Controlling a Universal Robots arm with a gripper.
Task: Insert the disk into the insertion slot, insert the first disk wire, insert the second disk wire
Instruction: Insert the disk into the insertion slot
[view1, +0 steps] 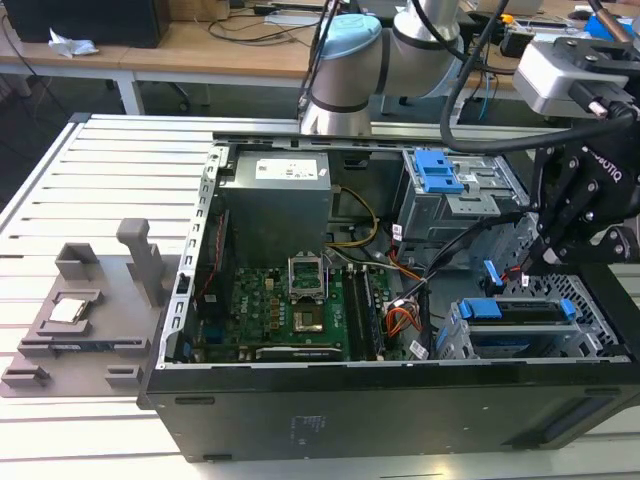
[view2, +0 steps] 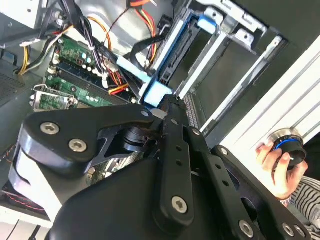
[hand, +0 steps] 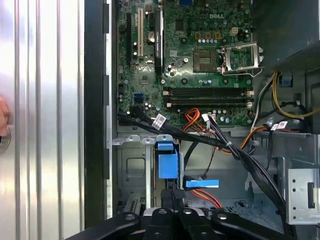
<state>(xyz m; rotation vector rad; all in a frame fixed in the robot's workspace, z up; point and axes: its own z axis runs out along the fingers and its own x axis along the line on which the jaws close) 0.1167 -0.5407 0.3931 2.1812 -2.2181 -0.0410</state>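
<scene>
The disk (view1: 520, 318) lies in the insertion slot (view1: 600, 345), the low grey cage at the case's corner on the exterior view's right, with its blue carrier bracket showing at both ends. My gripper (view1: 545, 262) hangs just above and beside it. In the first wrist view my gripper (hand: 173, 196) is shut, its tips clear of the bracket's blue end tab (hand: 167, 161). The second wrist view shows the same: fingers (view2: 172, 130) clear of the blue tab (view2: 157, 92). A loose blue connector (hand: 201, 183) on a red wire lies close by, apart from the disk.
A taller grey bay with a blue latch (view1: 440, 170) stands behind the slot. Black cable bundles (hand: 240, 155) cross near my fingers. Motherboard (view1: 290, 310) and power supply (view1: 275, 200) fill the case. A person's hand (view2: 277, 167) holds a round knob outside the case.
</scene>
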